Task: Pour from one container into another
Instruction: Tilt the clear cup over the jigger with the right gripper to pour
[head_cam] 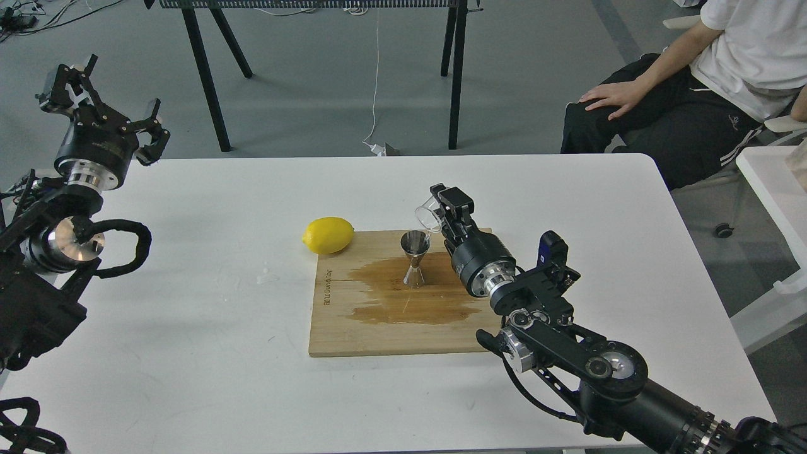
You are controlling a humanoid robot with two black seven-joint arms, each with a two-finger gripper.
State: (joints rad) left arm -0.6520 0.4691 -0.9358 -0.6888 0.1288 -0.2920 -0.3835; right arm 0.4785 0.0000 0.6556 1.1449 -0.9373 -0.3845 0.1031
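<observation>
A shiny steel hourglass jigger (415, 259) stands upright on the wooden board (353, 328), in the middle of a dark wet patch. Just above and to its right my right gripper (441, 211) is shut on the small clear glass cup (429, 216). The cup is tilted over to the left, its mouth above the jigger's rim. My left gripper (104, 94) is raised at the far left, off the table's edge, open with nothing between its fingers.
A yellow lemon (328, 235) lies at the board's far left corner. The white table (189, 252) carries a few water drops (267, 275) left of the board. A seated person (693, 82) is at the back right; black table legs (205, 75) stand behind.
</observation>
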